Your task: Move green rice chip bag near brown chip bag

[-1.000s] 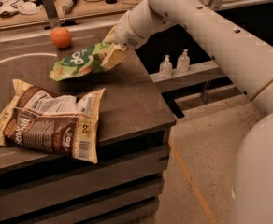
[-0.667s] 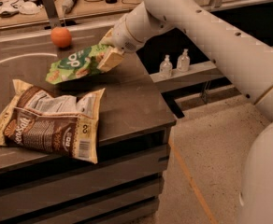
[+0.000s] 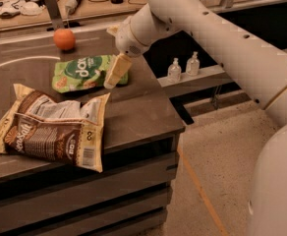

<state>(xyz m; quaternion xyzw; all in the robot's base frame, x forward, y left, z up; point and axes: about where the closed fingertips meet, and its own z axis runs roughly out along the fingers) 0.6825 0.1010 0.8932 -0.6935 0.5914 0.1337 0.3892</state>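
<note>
Upper centre of frame: the green rice chip bag [image 3: 82, 73] lies flat on the dark counter [image 3: 138, 112], long axis running left-right, lettering upright to the camera, right end under the gripper [image 3: 117, 72]. The gripper points down onto that end; it is open, the bag released. The brown chip bag [image 3: 47, 129] sprawls at lower left, its top edge just below the green bag, w/ a narrow gap. An orange [image 3: 64, 39] sits behind, upper left. Vs. approx. 1 sec earlier: the green bag hung tilted off the counter; it is now down and level.
</note>
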